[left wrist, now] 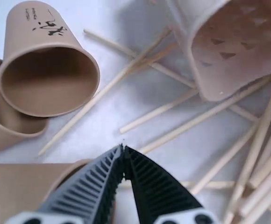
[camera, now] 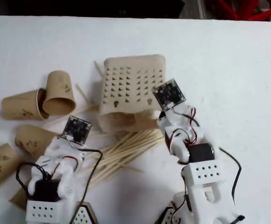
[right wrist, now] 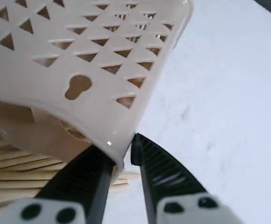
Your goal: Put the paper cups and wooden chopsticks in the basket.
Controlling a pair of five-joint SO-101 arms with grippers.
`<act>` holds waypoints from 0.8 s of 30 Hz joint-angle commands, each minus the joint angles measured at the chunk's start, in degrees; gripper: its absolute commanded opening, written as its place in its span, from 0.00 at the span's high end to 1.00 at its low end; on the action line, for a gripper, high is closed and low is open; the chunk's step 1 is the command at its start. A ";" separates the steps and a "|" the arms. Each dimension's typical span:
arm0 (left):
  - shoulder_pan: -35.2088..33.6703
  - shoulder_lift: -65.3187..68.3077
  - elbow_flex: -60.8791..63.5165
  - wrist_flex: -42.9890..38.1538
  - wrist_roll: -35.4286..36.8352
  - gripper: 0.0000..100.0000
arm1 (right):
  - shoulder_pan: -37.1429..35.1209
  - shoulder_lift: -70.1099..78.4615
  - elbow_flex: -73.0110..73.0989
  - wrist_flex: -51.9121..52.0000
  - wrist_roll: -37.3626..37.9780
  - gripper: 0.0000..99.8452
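Plastic is pinched between the jaws of the right gripper (right wrist: 122, 150), which is closed on a corner of the basket (right wrist: 79, 60) at its rim. The basket (camera: 133, 86) lies on its side in the middle of the table (camera: 229, 56), mouth toward the arms. Something tan sits under its wall; whether that is a cup I cannot tell.

The left gripper (left wrist: 124, 151) has its jaws pressed together with nothing between them. It hangs low over the table, with a cup (left wrist: 23, 186) just beside it and loose chopsticks (left wrist: 159, 109) ahead.

Farther out, two more cups (left wrist: 46, 70) lie on their sides, touching, and a thick bundle of chopsticks (camera: 126, 149) fans out from the basket's mouth.

My reading: the right arm is picking up the basket to turn it so it can be loaded, and no item is yet in hand. The next move calls for the right arm to tip and turn the basket while the left arm stays still.

The cups bear dark printed marks on their sides; nothing else is labelled.
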State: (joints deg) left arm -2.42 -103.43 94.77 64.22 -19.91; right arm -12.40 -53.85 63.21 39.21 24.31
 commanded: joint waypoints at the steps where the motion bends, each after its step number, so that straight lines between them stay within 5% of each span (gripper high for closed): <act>1: 0.31 -0.40 -0.53 -1.32 -0.44 0.98 | 0.57 -1.45 -8.18 3.47 -0.44 0.98; 24: 0.48 -0.40 0.26 -1.41 -0.53 0.98 | 3.91 22.99 -51.25 35.47 -10.20 0.98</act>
State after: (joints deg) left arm -2.42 -103.43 95.47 64.13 -19.91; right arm -9.14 -30.99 19.78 69.98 14.37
